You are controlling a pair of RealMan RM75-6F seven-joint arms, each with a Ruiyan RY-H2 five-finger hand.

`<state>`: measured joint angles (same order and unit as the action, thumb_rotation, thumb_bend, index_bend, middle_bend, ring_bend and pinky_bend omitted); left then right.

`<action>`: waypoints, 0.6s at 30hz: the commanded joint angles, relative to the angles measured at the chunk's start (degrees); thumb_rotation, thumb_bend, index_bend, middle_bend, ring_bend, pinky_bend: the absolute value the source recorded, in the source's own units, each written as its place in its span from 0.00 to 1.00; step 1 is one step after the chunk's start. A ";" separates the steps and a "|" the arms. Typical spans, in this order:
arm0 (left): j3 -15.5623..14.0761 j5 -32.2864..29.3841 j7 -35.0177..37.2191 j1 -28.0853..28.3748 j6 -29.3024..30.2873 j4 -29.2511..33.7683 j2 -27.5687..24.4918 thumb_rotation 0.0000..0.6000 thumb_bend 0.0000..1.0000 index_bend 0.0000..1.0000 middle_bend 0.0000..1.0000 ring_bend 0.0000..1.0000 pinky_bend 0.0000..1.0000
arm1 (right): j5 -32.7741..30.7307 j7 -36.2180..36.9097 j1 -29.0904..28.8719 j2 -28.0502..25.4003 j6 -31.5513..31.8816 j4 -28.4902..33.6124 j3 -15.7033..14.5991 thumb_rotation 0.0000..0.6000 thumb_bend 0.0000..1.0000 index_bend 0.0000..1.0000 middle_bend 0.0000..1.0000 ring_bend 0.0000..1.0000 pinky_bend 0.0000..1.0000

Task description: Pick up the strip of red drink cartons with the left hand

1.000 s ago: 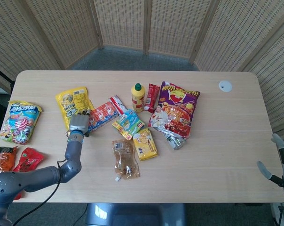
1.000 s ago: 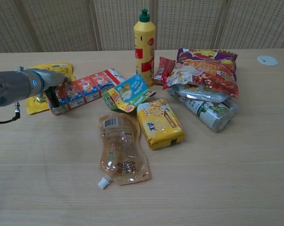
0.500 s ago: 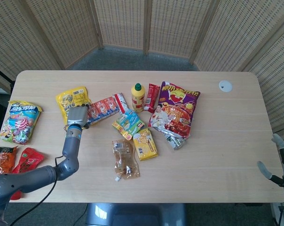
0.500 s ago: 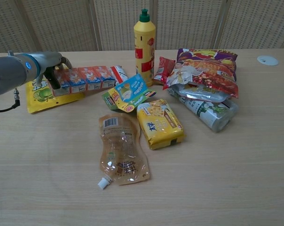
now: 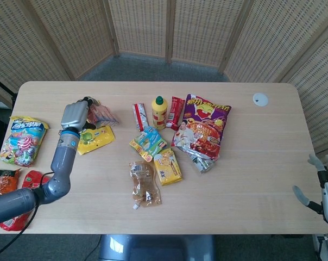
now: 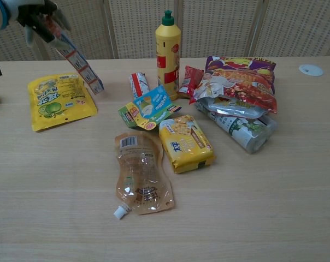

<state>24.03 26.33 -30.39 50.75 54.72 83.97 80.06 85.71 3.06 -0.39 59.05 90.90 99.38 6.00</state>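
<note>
My left hand (image 5: 76, 115) is raised above the table's left part and grips one end of the strip of red drink cartons (image 5: 101, 114). In the chest view the hand (image 6: 29, 11) sits at the top left corner. From it the strip (image 6: 77, 57) hangs in the air, slanting down to the right, with its lower end above the yellow pouch (image 6: 58, 101). At the lower right edge of the head view, my right hand (image 5: 321, 182) stays off the table with fingers spread and nothing in it.
A yellow bottle (image 6: 168, 52) stands mid-table beside a small red-and-white packet (image 6: 137, 84). A purple chip bag (image 6: 239, 79), a yellow cracker pack (image 6: 186, 143) and a clear pouch (image 6: 139, 174) lie nearby. Candy and snack bags (image 5: 23, 140) lie at the far left edge.
The left hand rose and moved left and back with the strip, lifting it off the table. The yellow pouch is now uncovered. The right hand hardly moved.
</note>
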 commanded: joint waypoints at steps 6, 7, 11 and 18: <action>4.83 -1.24 3.81 -0.78 0.52 10.46 -11.08 1.00 0.43 0.32 0.47 0.52 0.68 | 0.44 0.95 -0.47 0.62 -0.61 -0.87 -0.09 0.07 0.26 0.09 0.25 0.00 0.00; 5.31 -1.59 4.00 -0.73 0.69 11.42 -12.18 1.00 0.43 0.32 0.47 0.52 0.68 | 0.51 1.09 -0.49 0.68 -0.59 -0.98 -0.10 0.07 0.26 0.09 0.25 0.00 0.00; 7.32 -3.69 4.19 -0.12 1.62 15.33 -16.90 1.00 0.43 0.31 0.47 0.51 0.68 | 0.79 1.79 -0.48 1.10 -0.56 -1.56 -0.27 0.07 0.26 0.09 0.25 0.00 0.00; 10.08 -8.44 3.42 2.11 2.94 20.42 -24.27 1.00 0.43 0.30 0.47 0.51 0.68 | 1.39 2.72 -0.86 2.90 -1.12 -2.94 -0.73 0.07 0.26 0.09 0.25 0.00 0.00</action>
<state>33.17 19.29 -26.67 52.00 57.13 102.99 57.49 87.00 5.65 -1.17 61.72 89.86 96.64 5.35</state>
